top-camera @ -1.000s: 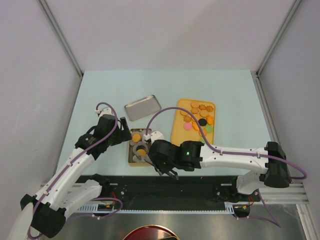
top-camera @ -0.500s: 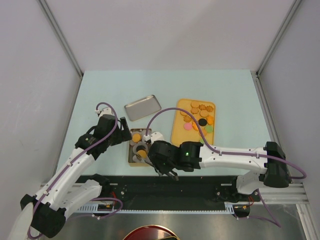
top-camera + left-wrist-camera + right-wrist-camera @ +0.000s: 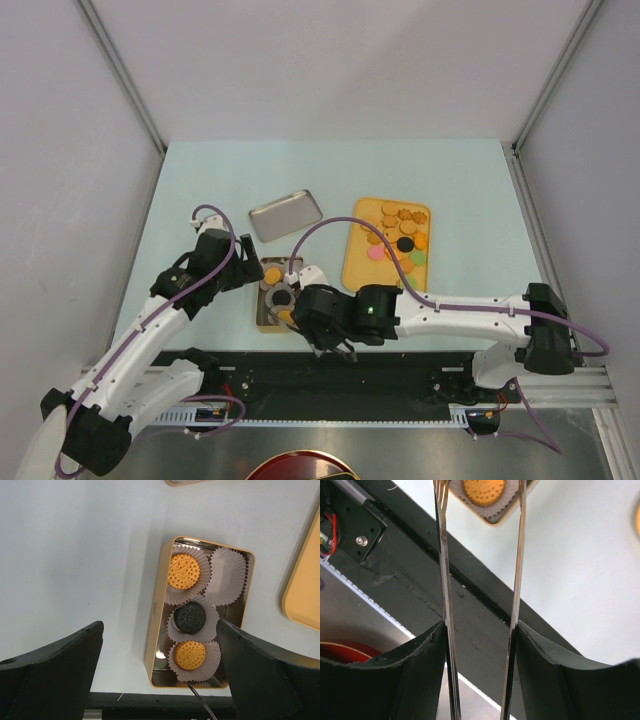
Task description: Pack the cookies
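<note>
A black cookie [image 3: 189, 617] now lies in the middle paper cup [image 3: 212, 621] of the tin [image 3: 154, 630]. The right gripper [image 3: 479, 627] grasps a pair of metal tweezers [image 3: 443, 555]; their prongs stand apart with nothing between them, above the near cup of the tin. The left gripper [image 3: 159, 630] hangs released, jaws wide, just left of the tin and touches nothing. Two orange cookies [image 3: 183, 571] sit in cups either side of the black one, and a fourth cup [image 3: 227, 570] stands empty. The other cookies [image 3: 390, 210] lie on the orange tray [image 3: 352, 262] just right of the tin, the arm's purple cable [image 3: 325, 225] arching across it. A silver lid [image 3: 285, 214] rests beyond the tin, apart from it. The tin lies just beside the black rail at the table's near edge; bare table [image 3: 200, 180] spreads to its left and beyond the lid
</note>
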You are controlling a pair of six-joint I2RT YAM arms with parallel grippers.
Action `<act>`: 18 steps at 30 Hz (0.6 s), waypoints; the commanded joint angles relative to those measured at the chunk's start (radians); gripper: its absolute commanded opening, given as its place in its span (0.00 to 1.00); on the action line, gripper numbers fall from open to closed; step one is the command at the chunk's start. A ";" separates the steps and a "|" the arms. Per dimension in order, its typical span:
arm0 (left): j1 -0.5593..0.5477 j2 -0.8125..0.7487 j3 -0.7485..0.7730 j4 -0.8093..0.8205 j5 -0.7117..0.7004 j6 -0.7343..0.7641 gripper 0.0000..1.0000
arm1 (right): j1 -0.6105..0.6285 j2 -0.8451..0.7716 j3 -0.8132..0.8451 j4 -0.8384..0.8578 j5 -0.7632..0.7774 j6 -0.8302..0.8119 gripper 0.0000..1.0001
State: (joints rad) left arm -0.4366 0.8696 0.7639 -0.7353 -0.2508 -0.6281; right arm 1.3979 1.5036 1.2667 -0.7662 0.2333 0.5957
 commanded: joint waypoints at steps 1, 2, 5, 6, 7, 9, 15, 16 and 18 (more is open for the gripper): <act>-0.010 -0.017 -0.008 0.011 -0.011 -0.008 1.00 | -0.008 -0.042 0.079 -0.050 0.107 0.009 0.59; -0.008 -0.015 -0.008 0.013 -0.013 -0.009 1.00 | -0.016 -0.055 0.085 -0.071 0.136 0.009 0.59; -0.008 -0.015 -0.008 0.011 -0.011 -0.009 1.00 | -0.092 -0.132 0.062 -0.126 0.170 0.015 0.59; -0.008 -0.015 -0.008 0.013 -0.008 -0.007 1.00 | -0.118 -0.160 0.048 -0.139 0.175 0.015 0.58; -0.008 -0.015 -0.008 0.013 -0.008 -0.008 1.00 | -0.184 -0.208 0.033 -0.151 0.176 0.007 0.58; -0.008 -0.014 -0.008 0.013 -0.005 -0.007 1.00 | -0.258 -0.262 -0.036 -0.170 0.164 -0.010 0.57; -0.008 -0.011 -0.008 0.017 -0.002 -0.004 1.00 | -0.533 -0.345 -0.191 -0.182 0.075 -0.100 0.57; -0.008 -0.009 -0.008 0.019 -0.002 -0.004 1.00 | -0.548 -0.344 -0.202 -0.174 0.066 -0.109 0.57; -0.008 -0.011 -0.008 0.016 -0.002 -0.004 1.00 | -0.589 -0.344 -0.239 -0.159 0.057 -0.126 0.57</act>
State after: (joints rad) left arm -0.4393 0.8696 0.7639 -0.7345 -0.2508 -0.6281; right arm 0.8635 1.1488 1.0870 -0.9226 0.3321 0.5358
